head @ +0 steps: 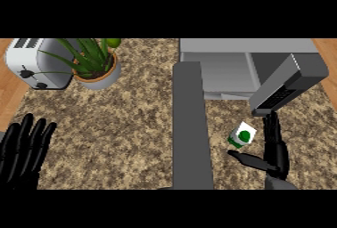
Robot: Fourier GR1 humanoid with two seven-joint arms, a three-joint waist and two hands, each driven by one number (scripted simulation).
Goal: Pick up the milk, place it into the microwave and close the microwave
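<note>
The milk [241, 135] is a small white carton with a green circle, standing on the speckled counter [118, 129] in front of the microwave [223, 67]. My right hand [275, 153] is just to its right, open, with straight fingers pointing up beside the carton and the thumb reaching left below it. No finger curls round the carton. The microwave's door [191, 129] stands open as a long grey slab running toward me, left of the milk. My left hand [23, 151] rests open at the lower left edge, fingers up.
A grey panel with a keypad [287, 84] juts out at a slant above my right hand. A silver toaster [36, 62] and a potted plant [95, 64] stand at the back left. Wooden floor shows past both sides of the counter.
</note>
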